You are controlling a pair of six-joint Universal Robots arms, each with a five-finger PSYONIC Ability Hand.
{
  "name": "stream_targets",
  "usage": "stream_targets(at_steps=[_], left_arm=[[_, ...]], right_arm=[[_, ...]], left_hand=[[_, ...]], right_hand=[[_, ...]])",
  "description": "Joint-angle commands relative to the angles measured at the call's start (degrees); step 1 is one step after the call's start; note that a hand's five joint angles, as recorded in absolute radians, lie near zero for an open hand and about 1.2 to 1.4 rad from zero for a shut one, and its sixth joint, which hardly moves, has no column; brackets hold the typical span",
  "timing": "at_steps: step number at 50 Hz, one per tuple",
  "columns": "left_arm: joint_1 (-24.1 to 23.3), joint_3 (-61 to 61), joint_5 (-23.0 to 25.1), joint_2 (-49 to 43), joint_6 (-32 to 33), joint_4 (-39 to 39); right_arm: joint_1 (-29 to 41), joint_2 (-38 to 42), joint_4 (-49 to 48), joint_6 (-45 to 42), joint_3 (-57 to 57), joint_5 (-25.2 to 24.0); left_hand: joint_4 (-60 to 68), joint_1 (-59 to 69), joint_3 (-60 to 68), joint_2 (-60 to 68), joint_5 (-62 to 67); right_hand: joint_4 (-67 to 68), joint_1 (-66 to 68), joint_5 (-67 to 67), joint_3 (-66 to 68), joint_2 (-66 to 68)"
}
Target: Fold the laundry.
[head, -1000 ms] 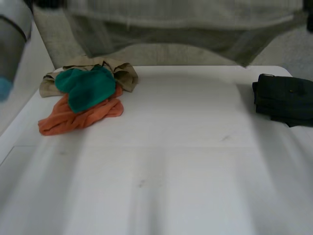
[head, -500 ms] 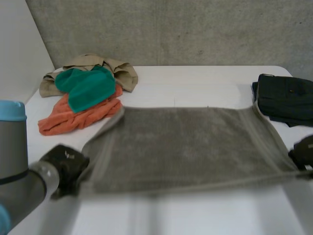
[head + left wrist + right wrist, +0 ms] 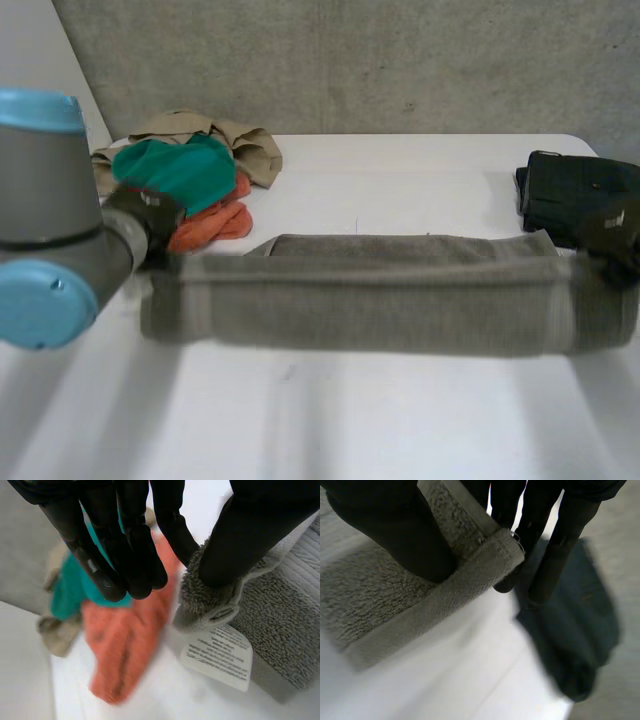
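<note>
The white table is taken as the reference. Across its middle a grey terry towel is stretched, doubled into a long band. Its long axis runs from the table's left side to its right side, and its short ends point at the two hands. At the table's far left corner a heap of unfolded pieces is left: a tan cloth, a green cloth and an orange cloth. At the table's right edge a dark folded garment is laid.

One towel corner is pinched between thumb and fingers by the left hand towards the table's left side. The opposite corner is clamped in the same way by the right hand near the table's right edge. The cloth is probably held taut so that the fold comes out straight and unwrinkled. A white care label is seen just beside the left corner.
</note>
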Motion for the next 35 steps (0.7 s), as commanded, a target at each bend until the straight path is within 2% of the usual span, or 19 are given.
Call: stream_targets(at_steps=[1, 7, 12, 16, 23, 30, 35], left_arm=[[0.2, 12.1, 1.1, 4.2, -4.1, 6.1], [0.0, 17.9, 1.7, 12.0, -8.3, 12.7], [0.1, 19.3, 1.7, 14.0, -9.2, 11.4], [0.5, 16.5, 1.5, 13.9, -9.8, 7.5], [0.5, 7.3, 1.7, 14.2, -11.5, 5.4], [0.1, -4.4, 1.9, 15.3, -11.4, 5.8], [-0.7, -14.7, 2.0, 20.4, -10.6, 4.5]], right_arm=[[2.4, -2.2, -16.3, 13.9, -9.0, 3.8], [2.8, -8.9, -26.5, 23.6, -12.4, 6.1], [2.3, -11.9, -26.6, 27.1, -13.2, 4.9], [1.9, -12.2, -22.3, 26.8, -12.5, 3.6], [1.6, -12.3, -16.1, 25.5, -7.6, 1.0], [-2.4, -13.1, -14.6, 21.4, 2.4, -2.4], [-6.8, -16.3, -10.5, 15.9, 9.9, -5.5]], left_hand=[[11.5, 14.8, 11.9, 11.5, 12.7], [11.5, 14.8, 11.9, 11.5, 12.7], [11.5, 14.8, 11.9, 11.5, 12.7], [11.5, 14.8, 11.9, 11.5, 12.7], [11.5, 14.8, 11.9, 11.5, 12.7], [11.5, 14.8, 11.9, 11.5, 12.7], [11.5, 14.8, 11.9, 11.5, 12.7]], right_hand=[[11.5, 15.0, 11.3, 12.0, 12.6], [11.5, 15.0, 11.3, 12.0, 12.6], [11.5, 15.0, 11.3, 12.0, 12.6], [11.5, 15.0, 11.3, 12.0, 12.6], [11.5, 15.0, 11.3, 12.0, 12.6], [11.5, 15.0, 11.3, 12.0, 12.6], [11.5, 15.0, 11.3, 12.0, 12.6]])
